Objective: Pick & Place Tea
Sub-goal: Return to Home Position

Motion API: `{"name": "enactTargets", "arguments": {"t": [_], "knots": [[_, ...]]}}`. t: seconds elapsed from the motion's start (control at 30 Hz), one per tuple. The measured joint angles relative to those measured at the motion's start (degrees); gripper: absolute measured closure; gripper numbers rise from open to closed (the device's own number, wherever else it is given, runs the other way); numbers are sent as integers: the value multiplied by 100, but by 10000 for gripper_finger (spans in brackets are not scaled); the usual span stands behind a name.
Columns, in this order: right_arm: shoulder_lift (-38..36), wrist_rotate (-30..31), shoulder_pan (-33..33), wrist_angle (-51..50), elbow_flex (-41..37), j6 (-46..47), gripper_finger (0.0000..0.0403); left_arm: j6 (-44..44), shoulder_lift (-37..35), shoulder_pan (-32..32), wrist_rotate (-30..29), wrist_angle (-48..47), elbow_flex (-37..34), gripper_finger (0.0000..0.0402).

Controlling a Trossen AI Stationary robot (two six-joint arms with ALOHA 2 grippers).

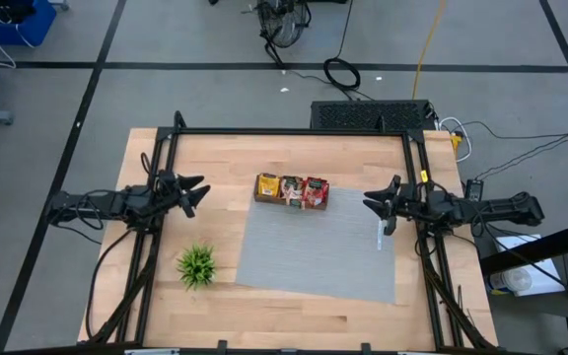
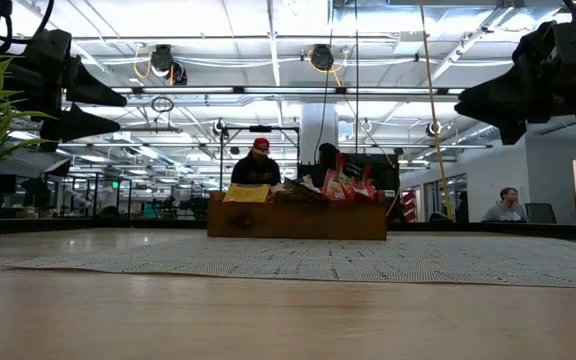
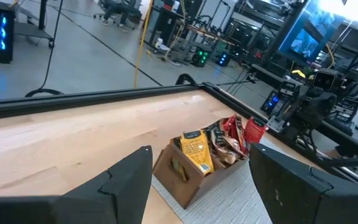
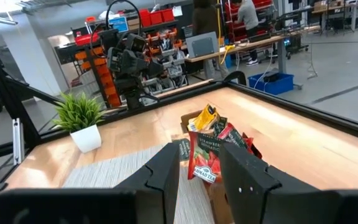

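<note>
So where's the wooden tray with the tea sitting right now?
In the high view the wooden tray sits mid-table at the grey mat's upper edge, between the left pincer and right pincer.

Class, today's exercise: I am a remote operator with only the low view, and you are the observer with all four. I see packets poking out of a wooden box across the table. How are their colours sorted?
Observer: The high view shows the low wooden organizer holding yellow tea packets in its left section, grey-brown ones in the middle and red ones on the right.
Operator: Are the grippers near it?
Observer: No. The left gripper hangs open off the organizer's left side and the right gripper hangs open off its right, both apart from it.
Operator: What is it standing on?
Observer: The far left corner of the flat grey woven mat.
</note>
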Motion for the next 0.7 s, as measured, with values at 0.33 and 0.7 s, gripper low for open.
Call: {"name": "enactTargets", "arguments": {"t": [0.33, 0.7], "knots": [[83, 3, 0, 155, 0, -17, 298, 2, 0, 0, -3, 0, 0, 135], [83, 3, 0, 190, 0, -19, 298, 4, 0, 0, -14, 0, -2, 135]]}}
